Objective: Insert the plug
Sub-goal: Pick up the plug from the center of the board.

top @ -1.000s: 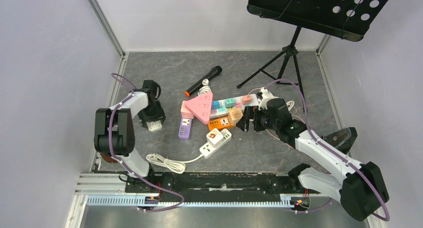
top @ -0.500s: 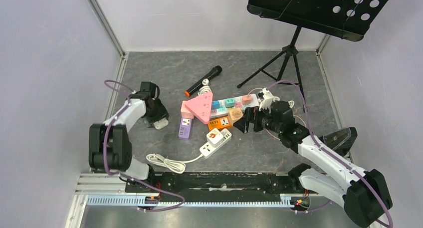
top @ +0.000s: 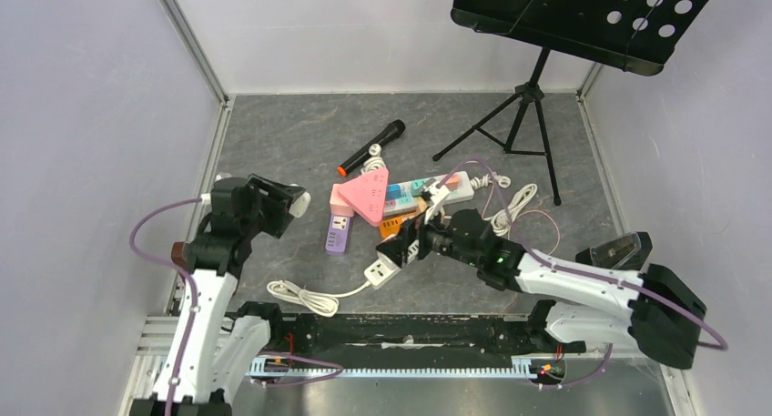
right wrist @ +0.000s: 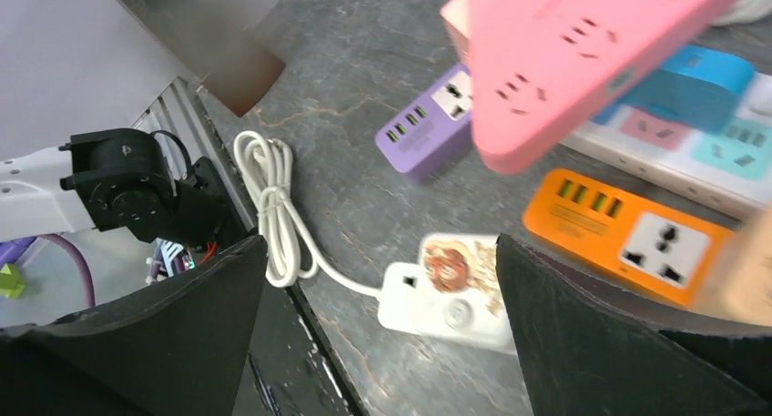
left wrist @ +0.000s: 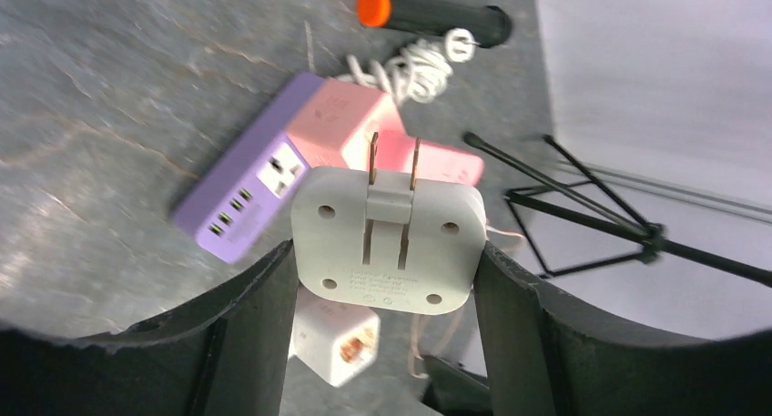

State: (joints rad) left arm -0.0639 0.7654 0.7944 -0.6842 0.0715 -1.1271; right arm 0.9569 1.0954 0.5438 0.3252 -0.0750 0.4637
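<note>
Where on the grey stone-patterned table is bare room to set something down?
Bare: the back left corner, beyond the black microphone; also the back strip between microphone and black tripod stand. Crowded: the centre, around the pink triangular power strip.

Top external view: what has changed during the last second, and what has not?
The left gripper, shut on the white plug, lifted it off the table. The right gripper, open and empty, moved left and nearer, over the white power strip. The pink power strip, microphone and music stand stayed put.

White plug (left wrist: 387, 243); pink triangular strip (top: 369, 196); purple strip (top: 338, 235); orange strip (right wrist: 628, 238); grey veined tabletop (top: 300, 134).
</note>
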